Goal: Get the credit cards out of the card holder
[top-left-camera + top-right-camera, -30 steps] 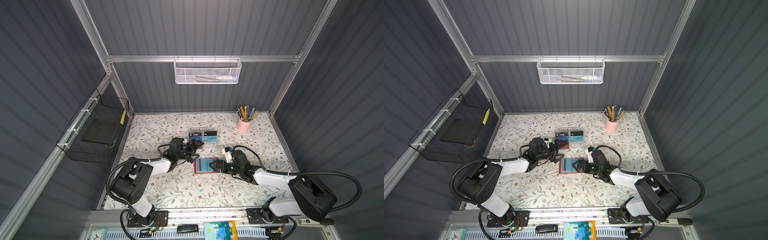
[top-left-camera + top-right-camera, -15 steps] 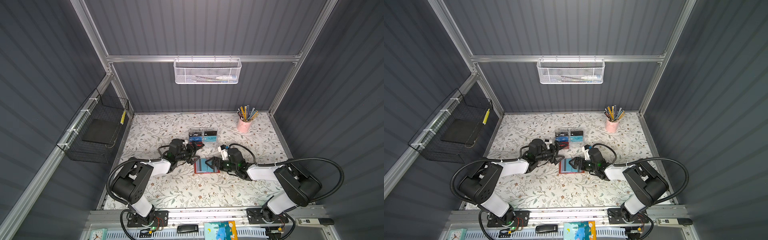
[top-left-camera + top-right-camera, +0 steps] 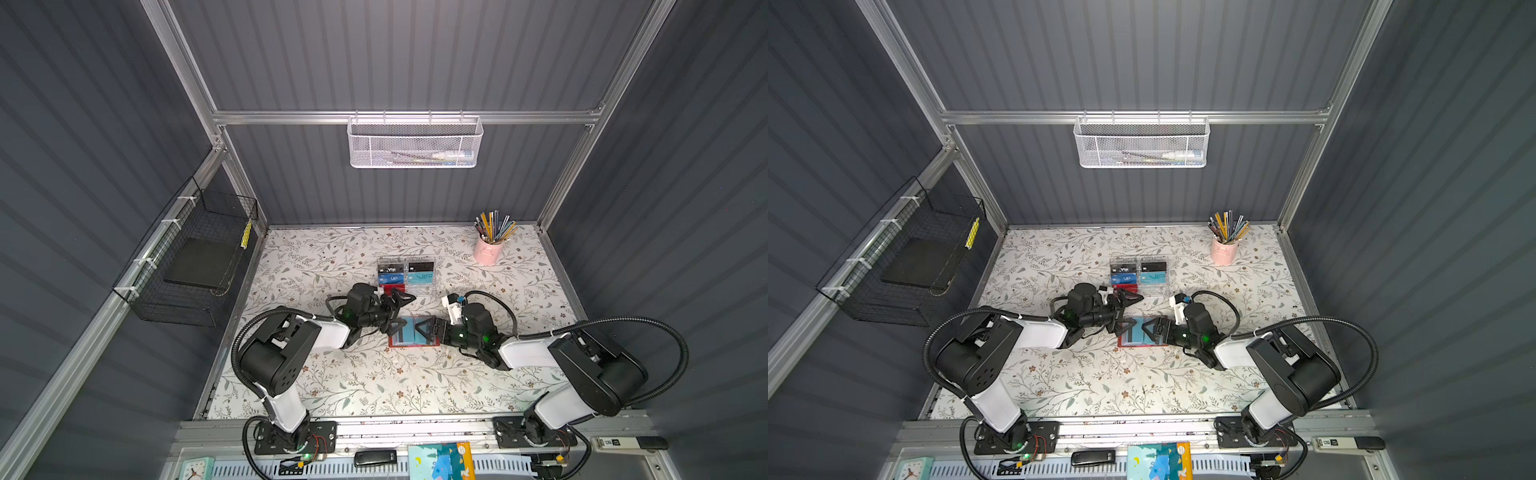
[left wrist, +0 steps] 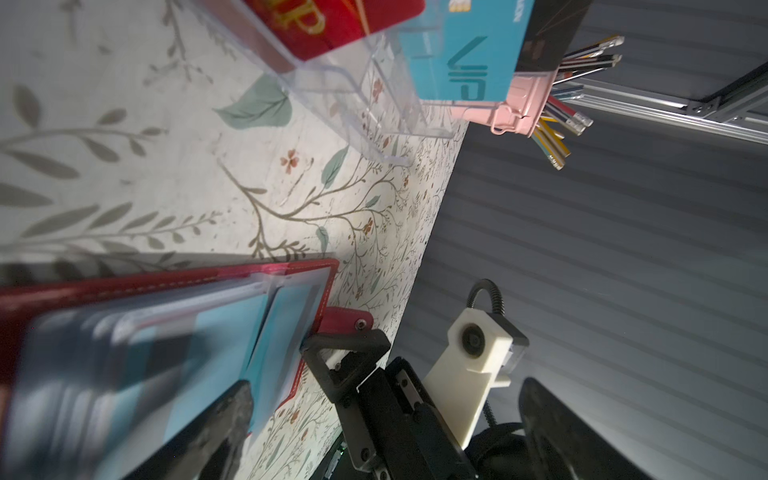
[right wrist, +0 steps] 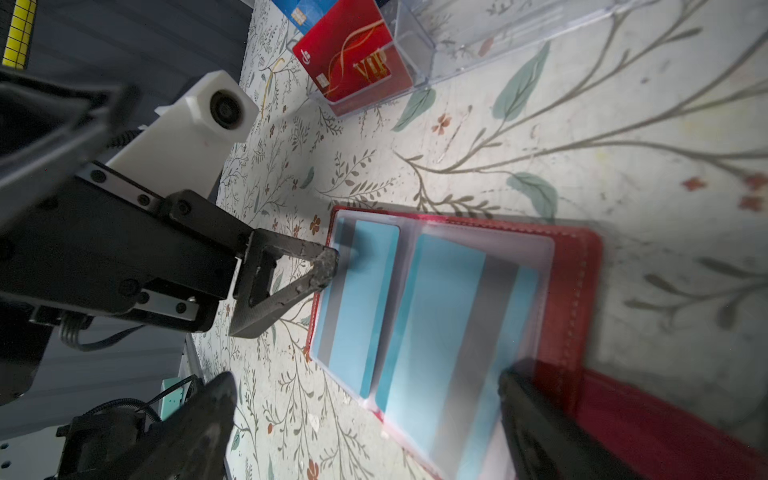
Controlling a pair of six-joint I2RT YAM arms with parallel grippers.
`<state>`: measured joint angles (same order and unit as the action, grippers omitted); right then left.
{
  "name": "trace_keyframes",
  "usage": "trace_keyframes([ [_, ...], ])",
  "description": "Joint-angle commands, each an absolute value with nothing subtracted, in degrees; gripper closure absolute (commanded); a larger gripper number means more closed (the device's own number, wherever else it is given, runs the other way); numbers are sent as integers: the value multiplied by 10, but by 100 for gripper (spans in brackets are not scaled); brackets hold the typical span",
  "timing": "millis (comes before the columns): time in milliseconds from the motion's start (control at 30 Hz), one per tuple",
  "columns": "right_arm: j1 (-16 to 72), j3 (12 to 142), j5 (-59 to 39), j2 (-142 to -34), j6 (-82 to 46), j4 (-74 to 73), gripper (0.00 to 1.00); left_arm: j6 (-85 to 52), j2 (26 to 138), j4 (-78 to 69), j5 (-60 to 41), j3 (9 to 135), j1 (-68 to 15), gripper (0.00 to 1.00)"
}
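The floral table (image 3: 332,374) has the open card holder (image 3: 413,345) lying mid-table between the arms. Left gripper (image 3: 400,312) and right gripper (image 5: 368,378) gape wide, empty, at its left and right edges. The credit cards (image 5: 361,291) sit sleeved; I'd worry a fingertip drags the whole holder instead.

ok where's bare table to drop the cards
Free: the strip of table between card holder and front rail; also the back left, beside the acrylic rack. Crowded: the middle, where open left gripper and right gripper meet over the holder.
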<state>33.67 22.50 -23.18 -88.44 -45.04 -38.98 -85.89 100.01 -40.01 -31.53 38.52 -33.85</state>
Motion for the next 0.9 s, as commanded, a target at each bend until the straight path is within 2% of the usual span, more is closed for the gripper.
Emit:
trace_keyframes([
  [0,332,202,-228,-887,-460,-355,1,-872,1018,-422,-320,394,-348,0],
  [300,333,175,-236,-907,-474,-405,1,-890,1046,-447,-311,391,-361,0],
  [867,333,135,-237,-862,-479,-399,4,-887,1059,-454,-311,367,-361,0],
])
